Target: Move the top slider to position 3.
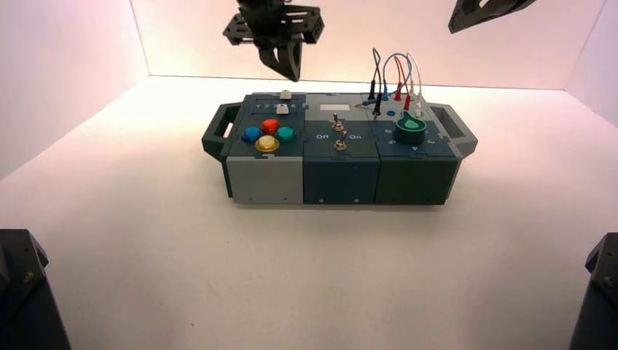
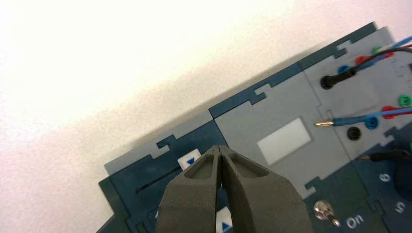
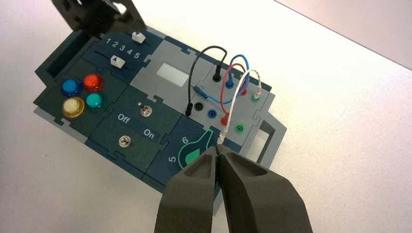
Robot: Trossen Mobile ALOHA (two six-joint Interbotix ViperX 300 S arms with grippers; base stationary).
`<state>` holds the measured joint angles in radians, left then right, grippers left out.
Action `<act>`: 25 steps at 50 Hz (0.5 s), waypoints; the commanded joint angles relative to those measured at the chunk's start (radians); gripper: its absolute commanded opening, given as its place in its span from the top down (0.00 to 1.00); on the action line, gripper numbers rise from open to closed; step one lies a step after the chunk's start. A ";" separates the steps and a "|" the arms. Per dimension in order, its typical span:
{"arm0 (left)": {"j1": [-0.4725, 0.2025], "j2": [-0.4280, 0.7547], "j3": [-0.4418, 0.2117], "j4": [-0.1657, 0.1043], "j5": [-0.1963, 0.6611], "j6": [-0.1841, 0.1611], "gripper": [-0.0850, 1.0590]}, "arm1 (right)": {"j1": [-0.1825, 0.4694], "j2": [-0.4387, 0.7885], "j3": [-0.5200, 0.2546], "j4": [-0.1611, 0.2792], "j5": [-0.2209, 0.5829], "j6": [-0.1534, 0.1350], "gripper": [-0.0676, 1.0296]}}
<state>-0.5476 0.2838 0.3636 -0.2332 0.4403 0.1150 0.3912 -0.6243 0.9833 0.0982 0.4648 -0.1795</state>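
The top slider (image 1: 286,94) is a tiny white knob at the back of the box's left panel. The left wrist view shows it as a white block with a blue triangle (image 2: 189,161). In the right wrist view this knob (image 3: 138,37) sits toward the 4–5 end of the printed scale, and position 3 (image 3: 123,48) lies left of it. My left gripper (image 1: 289,69) hangs shut and empty above the back of that panel, its tips (image 2: 221,149) just beside the knob in the left wrist view. My right gripper (image 3: 218,148) is shut, held high over the box's right end.
A second white slider knob (image 3: 117,61) sits below the scale. In front of it are blue, red, green and yellow buttons (image 1: 268,135). Two toggle switches (image 1: 338,133) stand mid-box. A green knob (image 1: 410,130) and looped wires (image 1: 393,80) are on the right. Handles (image 1: 218,131) flank the box.
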 commanded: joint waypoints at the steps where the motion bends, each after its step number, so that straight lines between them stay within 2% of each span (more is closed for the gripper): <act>1: -0.003 0.005 -0.040 -0.003 -0.009 -0.006 0.96 | 0.003 -0.003 -0.009 -0.002 -0.017 0.000 0.96; 16: -0.003 0.051 -0.061 -0.003 -0.023 -0.015 0.96 | 0.003 0.003 -0.005 -0.006 -0.023 0.000 0.96; 25: 0.002 0.048 -0.058 0.009 -0.023 -0.014 0.95 | 0.003 0.003 -0.006 -0.008 -0.021 0.000 0.96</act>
<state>-0.5476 0.3574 0.3267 -0.2301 0.4234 0.1043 0.3912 -0.6182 0.9894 0.0936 0.4510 -0.1795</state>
